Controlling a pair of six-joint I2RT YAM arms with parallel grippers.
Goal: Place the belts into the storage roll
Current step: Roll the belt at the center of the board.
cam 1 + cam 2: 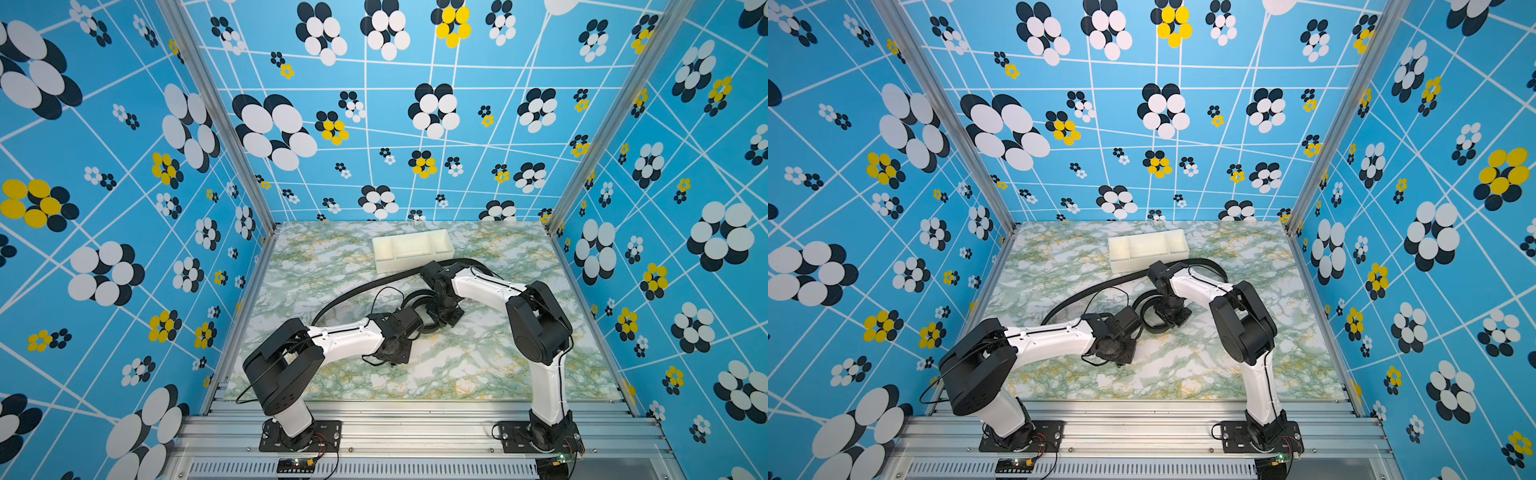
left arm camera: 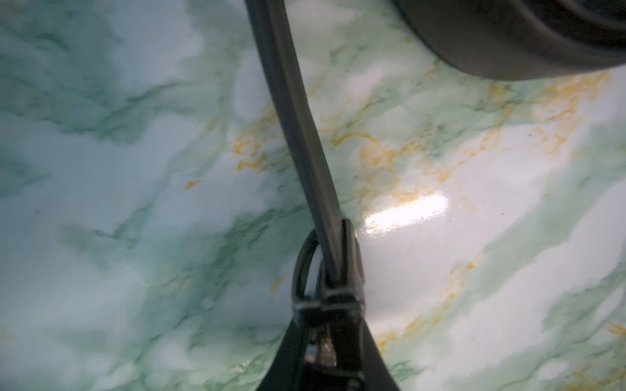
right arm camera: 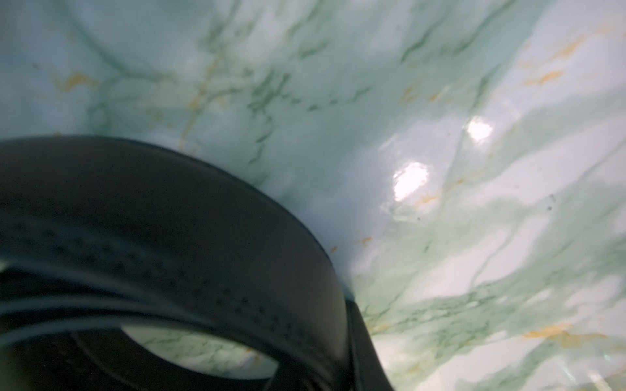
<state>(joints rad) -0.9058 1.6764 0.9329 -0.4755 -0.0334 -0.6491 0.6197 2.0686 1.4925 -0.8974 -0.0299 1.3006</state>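
Note:
Two black belts lie on the marble table. One belt (image 1: 374,284) runs as a long loose curve from beside the storage roll (image 1: 411,249) toward the left arm. The other belt (image 1: 1152,330) is a round coil at mid-table, between my two grippers. In the left wrist view my left gripper (image 2: 327,304) is shut on a dark buckle (image 2: 325,270), and its strap (image 2: 298,118) leads away over the table. The right wrist view shows my right gripper (image 3: 338,338) shut on the wall of the coiled belt (image 3: 169,220). The cream storage roll holds nothing.
Both arms reach inward and nearly meet at mid-table in both top views. Blue patterned walls close the table on three sides. Thin black cables loop off the left wrist (image 1: 384,299). An aluminium rail (image 1: 415,415) runs along the front edge.

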